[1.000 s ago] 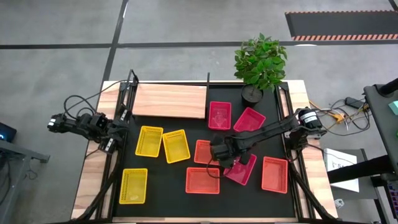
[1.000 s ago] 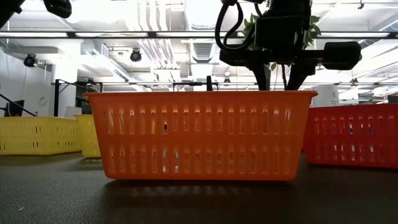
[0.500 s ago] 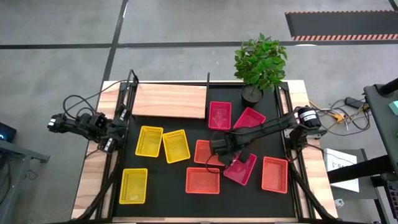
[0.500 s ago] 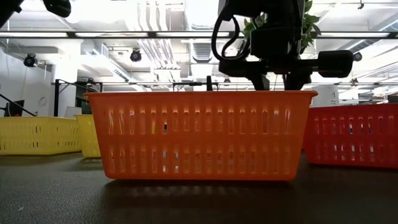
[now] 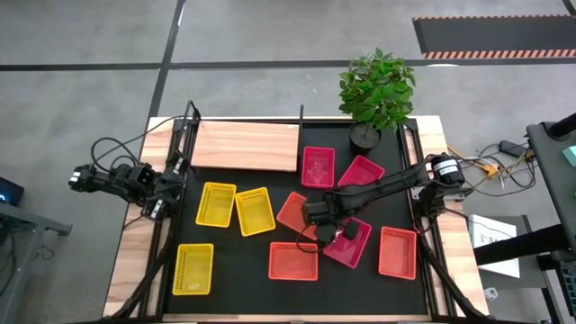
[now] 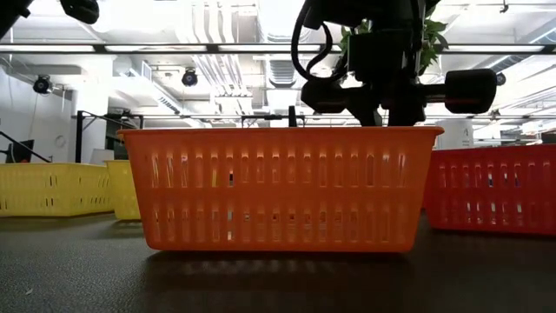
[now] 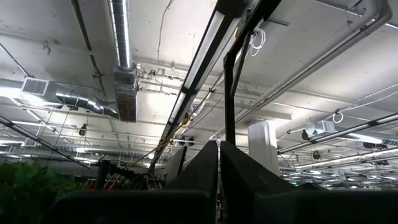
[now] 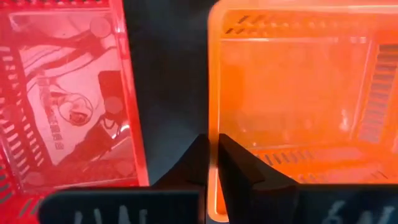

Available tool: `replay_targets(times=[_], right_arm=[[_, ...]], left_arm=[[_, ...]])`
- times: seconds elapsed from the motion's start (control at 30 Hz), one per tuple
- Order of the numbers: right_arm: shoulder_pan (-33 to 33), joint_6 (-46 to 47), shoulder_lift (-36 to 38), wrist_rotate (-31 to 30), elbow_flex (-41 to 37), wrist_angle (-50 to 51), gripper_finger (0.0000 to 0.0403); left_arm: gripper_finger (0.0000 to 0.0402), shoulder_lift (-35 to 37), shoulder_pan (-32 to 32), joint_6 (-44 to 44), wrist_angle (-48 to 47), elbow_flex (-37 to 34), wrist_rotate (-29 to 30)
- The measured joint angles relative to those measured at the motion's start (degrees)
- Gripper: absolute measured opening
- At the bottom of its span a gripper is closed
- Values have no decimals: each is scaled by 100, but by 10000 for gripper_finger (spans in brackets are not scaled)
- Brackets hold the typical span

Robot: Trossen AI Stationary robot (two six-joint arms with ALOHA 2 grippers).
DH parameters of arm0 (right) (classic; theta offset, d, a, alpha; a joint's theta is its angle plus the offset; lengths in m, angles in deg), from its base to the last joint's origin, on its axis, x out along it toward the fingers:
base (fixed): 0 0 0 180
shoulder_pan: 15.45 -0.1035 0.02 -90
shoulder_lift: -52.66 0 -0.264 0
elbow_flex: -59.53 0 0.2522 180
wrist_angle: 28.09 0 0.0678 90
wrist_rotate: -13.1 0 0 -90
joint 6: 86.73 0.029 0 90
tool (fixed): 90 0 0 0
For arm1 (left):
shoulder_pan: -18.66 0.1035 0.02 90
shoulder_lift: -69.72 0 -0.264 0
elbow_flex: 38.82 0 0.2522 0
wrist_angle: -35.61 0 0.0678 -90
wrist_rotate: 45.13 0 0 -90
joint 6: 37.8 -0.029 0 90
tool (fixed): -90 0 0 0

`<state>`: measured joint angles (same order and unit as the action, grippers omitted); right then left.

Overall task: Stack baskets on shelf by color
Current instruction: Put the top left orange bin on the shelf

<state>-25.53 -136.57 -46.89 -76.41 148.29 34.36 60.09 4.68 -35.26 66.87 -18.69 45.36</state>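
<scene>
My right claw (image 8: 211, 163) had pinched shut on the rim of an orange mesh basket (image 8: 298, 106), mid-mat (image 5: 243, 270), beside a glossy red one (image 8: 68, 93). I read no labels. The left claw sat closed off the mat's left edge.

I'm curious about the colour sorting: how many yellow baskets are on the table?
3. Two yellow baskets lie side by side on the black mat below the shelf, one left of the other. The third sits near the mat's front left corner. None looks hidden.
</scene>
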Motion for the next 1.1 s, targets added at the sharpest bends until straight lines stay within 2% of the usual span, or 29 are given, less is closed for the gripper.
replay_targets(times=[0.27, 0.47, 0.67, 0.8, 0.9, 1.1], right_arm=[[-2, 503, 0, -4, 312, 205, 10], [-2, 1762, 9, -122, 1040, 867, 10], [-281, 2992, 9, -845, 1870, 1340, 9], [-533, 3657, -26, -1385, 2426, 1304, 9], [-661, 4164, -217, -1862, 2900, 1234, 9], [-632, 4327, -1321, -1948, 4347, 1311, 9]], left_arm=[[2, -4, 0, 2, 0, -5, 0], [2, -4, 0, 2, 0, -7, 33], [2, -2, -2, -7, 123, -2, 397], [2, -2, -1, -358, 169, 2, 721], [2, -2, -2, -462, 418, -2, 1076], [2, 9, -2, -444, 903, 2, 1167]])
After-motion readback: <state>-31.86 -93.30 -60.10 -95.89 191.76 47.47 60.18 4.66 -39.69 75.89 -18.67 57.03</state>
